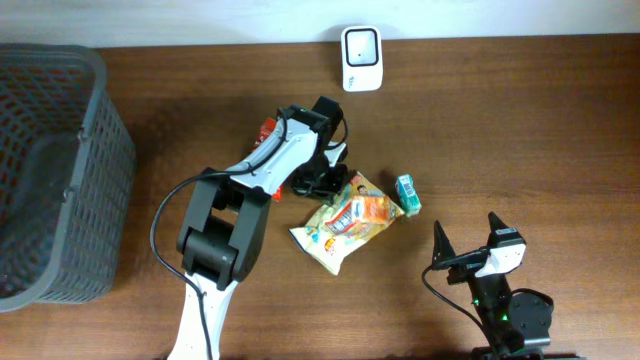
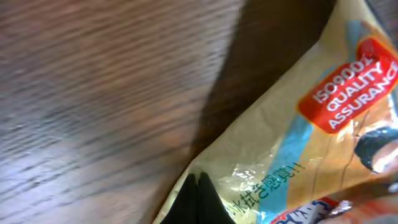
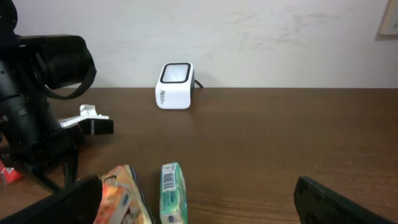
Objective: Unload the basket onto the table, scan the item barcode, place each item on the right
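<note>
A brown wooden table fills the overhead view, with a pale wall along its far edge. A dark grey mesh basket stands at the table's left end.

The left arm, white and black, reaches from the near edge toward the middle of the table. The left gripper is down at the far corner of the bag, with its jaws clenched together. In the left wrist view a dark fingertip sits right at the bag's edge – whether it pinches the film I cannot tell.

The right arm is at the near right edge of the table. The right gripper has its jaws spread wide and holds nothing, well apart from the items.

The bag – a yellow snack packet with orange and red print – lies flat near the middle of the table, between the two arms. The left wrist view shows a red label on it reading "ISO9001 QUALITY ASSURANCE".

The scanner, a small white box with a dark window, stands at the far edge by the wall, well apart from the bag.

A small green pack lies just beside the bag's right end; the right wrist view shows a barcode on its top face.

A small red thing peeks out beside the left arm, too hidden to identify.
</note>
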